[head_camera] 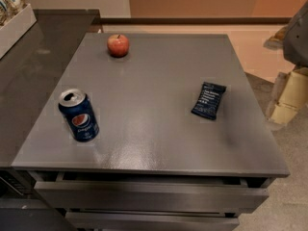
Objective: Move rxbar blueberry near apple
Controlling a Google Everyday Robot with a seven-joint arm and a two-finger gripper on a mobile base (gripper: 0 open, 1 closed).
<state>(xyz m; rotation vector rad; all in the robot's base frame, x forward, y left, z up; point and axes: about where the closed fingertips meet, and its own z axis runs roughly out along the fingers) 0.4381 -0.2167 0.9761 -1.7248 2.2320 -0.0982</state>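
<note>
The rxbar blueberry (pixel 208 100), a flat dark navy wrapper with faint white text, lies on the right part of the grey tabletop (pixel 154 81). The apple (pixel 118 45), red with yellowish patches and a short stem, sits at the far left of the same top. The two are well apart. My gripper (pixel 288 96) shows as beige parts under a grey arm section at the right edge of the view, off the table's right side and to the right of the bar. It holds nothing that I can see.
An upright opened blue Pepsi can (pixel 79 115) stands near the front left. A darker counter (pixel 33 76) adjoins on the left, with a white box (pixel 14 25) at its back. Drawers (pixel 149 196) sit under the front edge.
</note>
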